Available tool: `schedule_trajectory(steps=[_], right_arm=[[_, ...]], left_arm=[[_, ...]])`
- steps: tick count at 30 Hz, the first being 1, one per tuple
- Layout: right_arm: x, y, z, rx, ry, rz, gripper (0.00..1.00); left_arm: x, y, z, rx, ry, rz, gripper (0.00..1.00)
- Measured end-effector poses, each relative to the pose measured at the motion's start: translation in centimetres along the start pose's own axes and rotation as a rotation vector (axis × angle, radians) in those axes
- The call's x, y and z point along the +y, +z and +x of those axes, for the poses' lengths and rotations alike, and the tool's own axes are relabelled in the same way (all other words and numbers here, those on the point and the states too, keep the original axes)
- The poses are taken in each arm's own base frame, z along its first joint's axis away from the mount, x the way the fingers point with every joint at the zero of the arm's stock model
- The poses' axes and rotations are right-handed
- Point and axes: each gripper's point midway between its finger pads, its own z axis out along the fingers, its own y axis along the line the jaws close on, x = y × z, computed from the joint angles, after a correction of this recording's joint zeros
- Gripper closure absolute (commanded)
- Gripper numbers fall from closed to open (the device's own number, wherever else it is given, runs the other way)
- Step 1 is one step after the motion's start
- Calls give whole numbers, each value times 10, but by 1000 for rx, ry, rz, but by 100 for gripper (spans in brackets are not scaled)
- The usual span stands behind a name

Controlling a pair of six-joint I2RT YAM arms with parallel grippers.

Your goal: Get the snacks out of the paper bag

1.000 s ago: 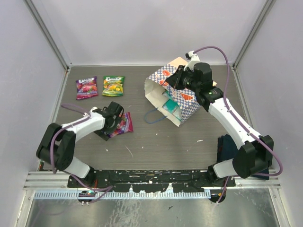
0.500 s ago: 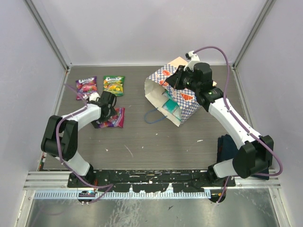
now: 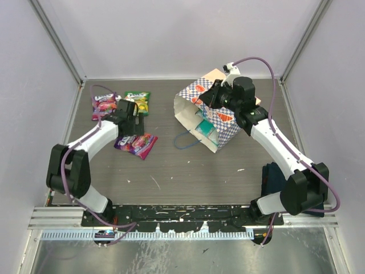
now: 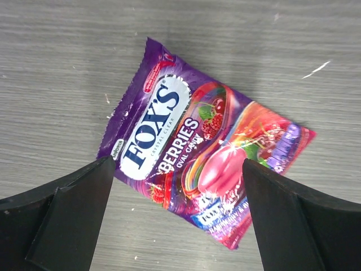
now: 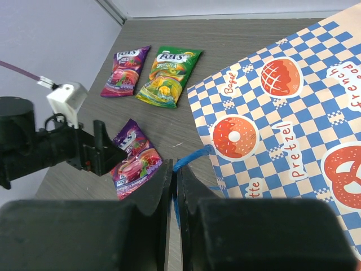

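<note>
The left gripper is hovering over a purple packet that is lying flat on the table. Its fingers are standing wide, one on either side of the packet, gripping nothing. A second purple packet and a green packet are lying side by side toward the far left corner. The right gripper is pinching narrow on the blue cord handle at the upper lip of the paper bag, which is lying on its side with its mouth gaping.

Governing relation: the bag's mouth is facing left and toward the near edge, with its long axis running from that mouth back to the far right, and teal packets are showing just inside it. They are lying to the right of the free left fingers, well apart from them. In my judgement the left arm is the one placed to reach in along that axis, the right being occupied with the handle — what is lying deeper inside cannot be told
</note>
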Motion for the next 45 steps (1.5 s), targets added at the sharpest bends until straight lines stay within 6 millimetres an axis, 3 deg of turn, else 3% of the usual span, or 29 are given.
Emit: schedule_trajectory(steps=[5, 10, 16, 24, 30, 38, 45], right_arm=[[1, 1, 0, 0, -1, -6, 87], [-2, 4, 3, 10, 2, -4, 87], [-1, 5, 5, 16, 3, -15, 87], [2, 5, 5, 19, 1, -29, 87], [2, 5, 5, 20, 1, -30, 87], [4, 5, 6, 24, 1, -39, 87], [4, 5, 6, 26, 1, -42, 87]], left_arm=[[-1, -35, -26, -104, -83, 35, 2], [-19, -49, -28, -134, -268, 81, 2], [-51, -35, 17, -64, -492, 130, 2], [-55, -4, 30, 9, -590, 53, 2], [-45, -1, 39, 42, -552, 26, 2], [9, -17, 70, 123, -455, -91, 2], [33, -34, 75, 120, -328, -113, 2]])
